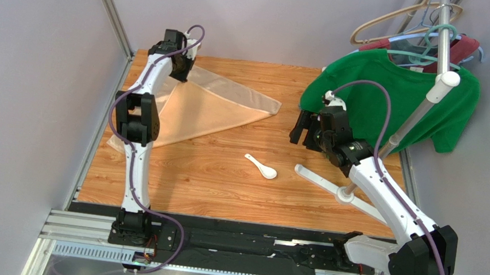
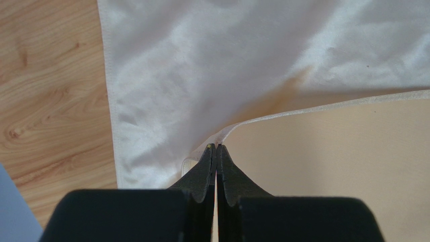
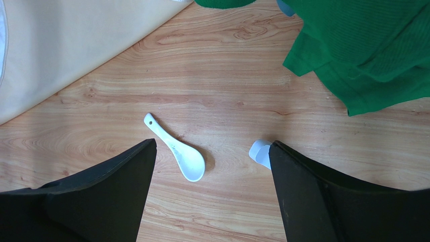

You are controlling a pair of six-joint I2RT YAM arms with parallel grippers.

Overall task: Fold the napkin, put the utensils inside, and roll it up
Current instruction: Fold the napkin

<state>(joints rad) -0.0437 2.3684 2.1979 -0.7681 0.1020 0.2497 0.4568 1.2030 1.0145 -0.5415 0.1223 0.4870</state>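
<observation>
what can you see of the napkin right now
The napkin is a thin peach-tan cloth with a slight sheen and a stitched hem. It lies in a rough triangle on the far left part of the wooden table, one peach layer drawn over a paler one. The left pincer is shut on its edge at the far left corner, lifting it slightly there. The spoon lies apart from it, not touching.

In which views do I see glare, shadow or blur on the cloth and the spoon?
Top external view: soft, even light; the thin peach-tan cloth napkin shows almost no shadow. Left wrist view: the napkin's sheen washes it nearly white, and the left gripper, shut on it, is a dark shape. Right wrist view: sharp; the small white soup spoon casts a faint soft shadow.
</observation>
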